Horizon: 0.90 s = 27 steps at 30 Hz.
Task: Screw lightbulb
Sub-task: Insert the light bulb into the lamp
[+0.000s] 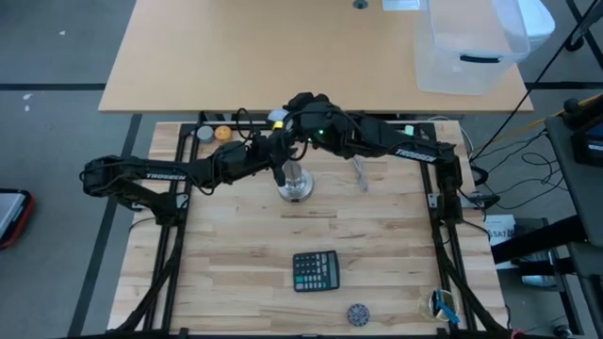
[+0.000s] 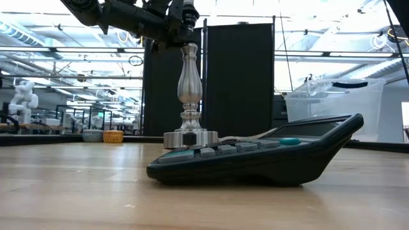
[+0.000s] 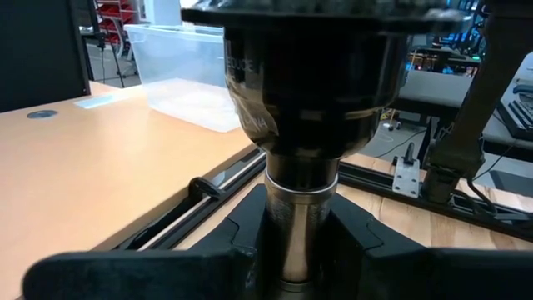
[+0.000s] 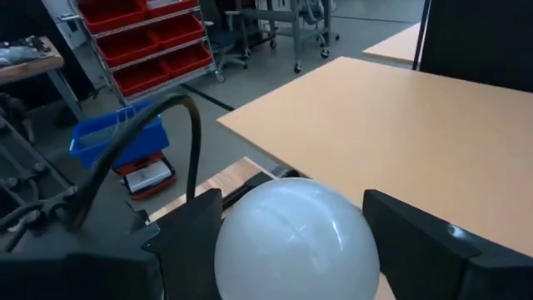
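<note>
The silver metal stand (image 2: 189, 96) stands upright on its round base (image 1: 294, 191) at the middle of the wooden table, its dark socket (image 3: 308, 83) on top. My left gripper (image 3: 301, 242) reaches in from the table's left and is shut on the stand just under the socket. My right gripper (image 4: 291, 250) hovers high beside the stand's top, a little toward the far edge (image 1: 283, 121), shut on the frosted white lightbulb (image 4: 291, 242). The bulb's screw base is hidden behind the globe. My left gripper pinches the stand's silver neck (image 3: 301, 208), right below the dark socket, between its two fingers. The fingers come in about level from the table's left and lie across the upright stem. The stand keeps its base on the table. My right gripper holds the lightbulb's round globe (image 4: 250, 250) between its two fingers (image 4: 187, 237), one on each side. The bulb is lifted clear of the table. Which way the bulb's base points cannot be seen.
A dark calculator (image 1: 316, 271) lies toward the near edge, with a small round object (image 1: 357, 314) beyond it near the front. A small orange cylinder (image 1: 223, 133) sits at the far left corner. A clear plastic bin (image 1: 471, 47) stands on the tan table behind.
</note>
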Motion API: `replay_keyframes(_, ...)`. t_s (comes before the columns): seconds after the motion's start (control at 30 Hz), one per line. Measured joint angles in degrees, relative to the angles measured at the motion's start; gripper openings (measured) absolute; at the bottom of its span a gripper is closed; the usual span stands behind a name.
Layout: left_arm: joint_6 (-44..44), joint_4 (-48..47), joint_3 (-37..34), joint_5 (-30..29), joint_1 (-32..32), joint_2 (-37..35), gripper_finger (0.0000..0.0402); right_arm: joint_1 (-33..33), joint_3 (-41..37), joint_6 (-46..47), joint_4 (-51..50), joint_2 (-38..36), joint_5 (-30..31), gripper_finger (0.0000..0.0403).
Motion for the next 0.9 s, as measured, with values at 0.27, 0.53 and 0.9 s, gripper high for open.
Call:
replay_keyframes(0.27,0.3,0.1,0.0,-0.2,0.0,0.0,0.0073,0.4,-0.2,-4.1,0.1,-0.7,0.1,0.0284)
replay_keyframes(0.53,0.9,0.4,0.2,0.1,-0.2,0.1,0.0073,0.4,-0.4,-10.9,-1.2,-2.7,-1.9,0.0284)
replay_keyframes(0.9,1.1,0.5,0.2,0.6,-0.2,0.1,0.0073,-0.1,-0.3,-20.6,-1.1,-4.2,-7.3,0.0284)
